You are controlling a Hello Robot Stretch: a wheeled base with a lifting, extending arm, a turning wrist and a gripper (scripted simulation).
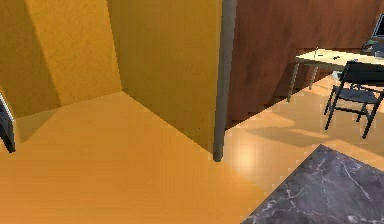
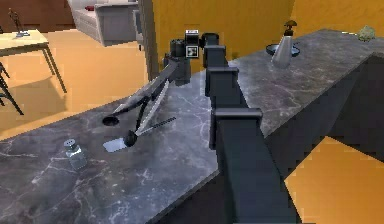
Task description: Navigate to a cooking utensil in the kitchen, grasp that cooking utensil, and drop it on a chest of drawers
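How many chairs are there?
1: a dark chair beside the pale table, at the forward view's right. More may be hidden past the picture's edge.

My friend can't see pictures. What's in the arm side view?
The robot's dark arm reaches across a dark marble counter, its gripper near a grey flat utensil lying there. A small glass jar stands at the picture's left, a spray bottle at the far right.

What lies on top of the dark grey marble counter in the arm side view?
On the dark grey marble counter I see a small clear jar, a grey flat-headed utensil and a pale bottle. The dark square arm covers the part behind it.
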